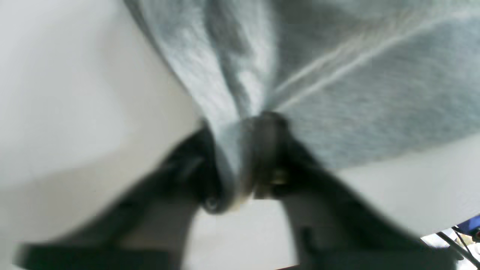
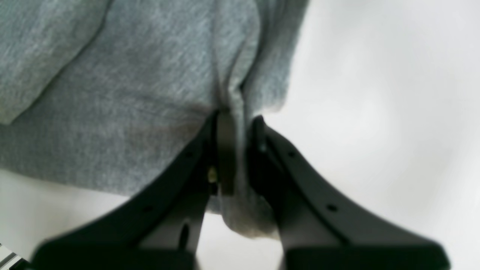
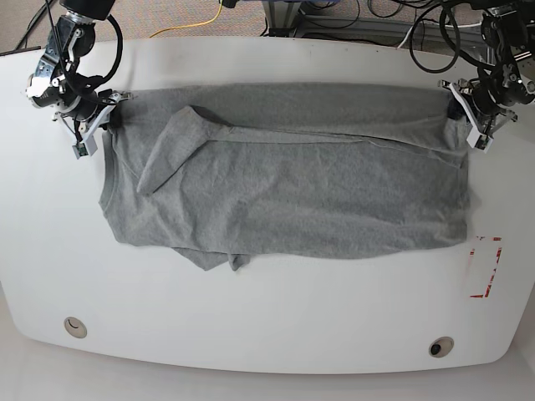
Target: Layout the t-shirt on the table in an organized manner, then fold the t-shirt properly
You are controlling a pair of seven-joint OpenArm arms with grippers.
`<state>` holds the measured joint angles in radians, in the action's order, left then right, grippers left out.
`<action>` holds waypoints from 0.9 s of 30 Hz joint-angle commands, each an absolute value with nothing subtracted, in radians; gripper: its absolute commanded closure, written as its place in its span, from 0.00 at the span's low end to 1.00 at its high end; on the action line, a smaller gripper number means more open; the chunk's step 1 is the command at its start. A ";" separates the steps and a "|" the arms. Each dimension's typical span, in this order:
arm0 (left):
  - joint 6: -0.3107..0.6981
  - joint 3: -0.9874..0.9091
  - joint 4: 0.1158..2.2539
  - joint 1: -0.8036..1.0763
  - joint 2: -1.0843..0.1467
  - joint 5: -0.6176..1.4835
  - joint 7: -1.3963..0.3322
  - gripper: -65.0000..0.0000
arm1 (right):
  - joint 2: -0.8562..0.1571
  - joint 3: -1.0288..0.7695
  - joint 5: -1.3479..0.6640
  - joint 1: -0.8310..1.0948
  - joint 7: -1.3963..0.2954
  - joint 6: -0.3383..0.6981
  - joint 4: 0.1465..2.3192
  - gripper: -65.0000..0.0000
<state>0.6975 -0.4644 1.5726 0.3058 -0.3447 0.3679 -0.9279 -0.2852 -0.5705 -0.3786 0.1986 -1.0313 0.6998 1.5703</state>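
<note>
The left end effector [image 1: 245, 165] is pinched narrow on a bunched fold of the shirt [image 1: 375, 93], cloth squeezed between its dark fingers [image 1: 285, 165]. The right end effector [image 2: 236, 150] likewise grips a gathered edge of the shirt [image 2: 131, 112], a lump of fabric hanging below its fingers [image 2: 270, 157]. In the base view both arms hold the far corners, the left end effector [image 3: 465, 109] at that view's right, the right end effector [image 3: 102, 113] at its left. The shirt [image 3: 318, 200] lies spread across the white counter [image 3: 251, 317], one sleeve folded over on top. A red dashed rectangle [image 3: 485, 267] sits just beside the shirt's near right corner, and two grommet holes [image 3: 75, 327] lie near the front edge.
</note>
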 commanded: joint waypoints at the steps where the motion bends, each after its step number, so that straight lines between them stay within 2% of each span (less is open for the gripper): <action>1: 0.698 -0.460 1.575 0.328 -0.355 0.338 -0.970 0.96 | -0.297 -0.576 -0.363 0.203 -1.050 0.698 1.577 1.00; 16: 0.698 -0.460 1.764 0.492 -0.394 0.338 -0.972 0.94 | -0.295 -0.578 -0.363 0.390 -1.052 0.698 1.718 1.00; 27: 0.698 -0.461 1.782 0.535 -0.441 0.337 -0.972 0.94 | -0.252 -0.636 -0.400 0.481 -1.053 0.698 1.793 1.00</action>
<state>0.7006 -0.4500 1.7653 0.5327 -0.4248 0.3470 -0.9760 -0.2382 -0.6205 -0.4149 0.4694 -1.0416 0.6998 1.7699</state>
